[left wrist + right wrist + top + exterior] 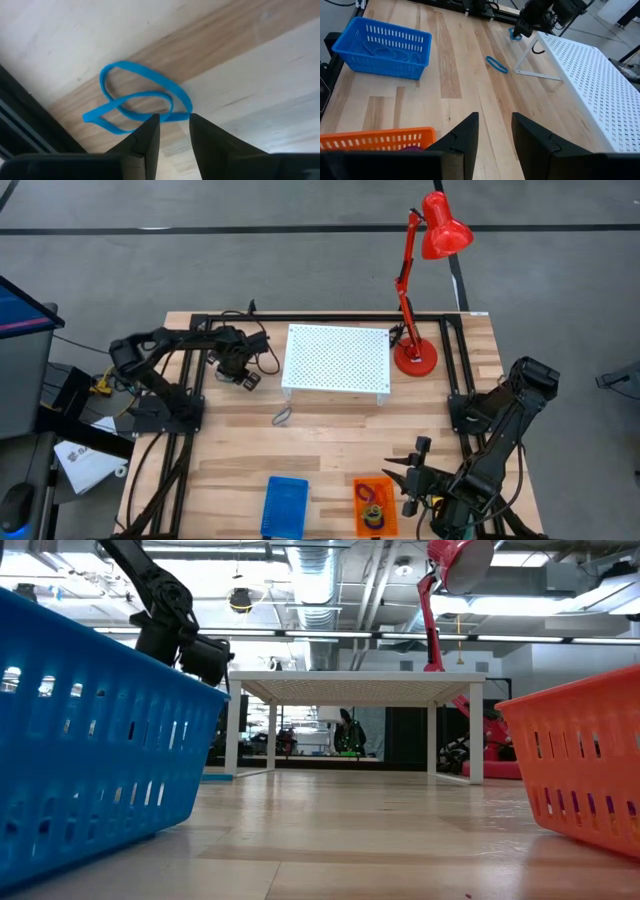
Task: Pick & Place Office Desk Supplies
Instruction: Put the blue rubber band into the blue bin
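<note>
High view: a wooden table [330, 440] seen from straight above, with a white perforated stand [336, 359] as the main landmark. The left gripper [246, 376] sits just beside the stand's left edge, low over the wood. Its own wrist view shows a twisted blue loop [137, 100] lying flat on the table, with the two fingers [150, 135] parted a little and their tips at the loop's near edge. The loop looks not yet lifted, and whether the fingers pinch its band cannot be told.

The right gripper [412, 478] waits well in front of the stand, just right of an orange basket [372, 505]. Its jaws stand slightly apart with nothing between them.

As for progress, the orange basket already holds a few coloured loops, and a blue basket [382, 47], to the orange basket's left, holds several blue loops. A second blue loop [496, 64] lies loose on the wood just in front of the stand's front left leg. So at least two loops are left to move, by this reading.

For room to move, the stand's edge and leg crowd the left gripper on one side, and dark frame rails [190, 370] run on the other. The wood between stand and baskets is open. A red desk lamp [420, 290] stands at the stand's right, away from the work.
</note>
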You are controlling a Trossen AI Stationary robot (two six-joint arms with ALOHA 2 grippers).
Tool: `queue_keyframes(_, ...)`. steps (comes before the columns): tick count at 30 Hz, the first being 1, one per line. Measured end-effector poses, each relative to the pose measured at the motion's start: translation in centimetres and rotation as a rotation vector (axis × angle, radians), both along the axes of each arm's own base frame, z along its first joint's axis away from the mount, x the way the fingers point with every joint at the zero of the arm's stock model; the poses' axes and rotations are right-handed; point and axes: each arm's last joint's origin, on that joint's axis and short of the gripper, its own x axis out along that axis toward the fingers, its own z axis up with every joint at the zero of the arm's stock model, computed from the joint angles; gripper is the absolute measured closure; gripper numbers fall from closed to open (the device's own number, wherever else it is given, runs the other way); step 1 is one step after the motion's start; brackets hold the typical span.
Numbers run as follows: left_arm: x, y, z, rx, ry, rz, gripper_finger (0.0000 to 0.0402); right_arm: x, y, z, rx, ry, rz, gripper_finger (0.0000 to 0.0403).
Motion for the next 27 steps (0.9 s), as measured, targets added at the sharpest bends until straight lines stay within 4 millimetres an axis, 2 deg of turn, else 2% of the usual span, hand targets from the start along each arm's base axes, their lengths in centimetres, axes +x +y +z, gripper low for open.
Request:
queue_keyframes(13, 0.74, 0.60, -0.27, -0.032, -0.123, 0.007, 0.0302, 0.01, 0.02, 0.00, -0.002, 0.004, 0.005, 0.0290)
queue_keyframes(27, 0.70, 0.48, -0.68, -0.030, -0.080, 0.041, 0.0302, 0.03, 0.02, 0.00, -0.001, 0.003, 0.004, 0.0290)
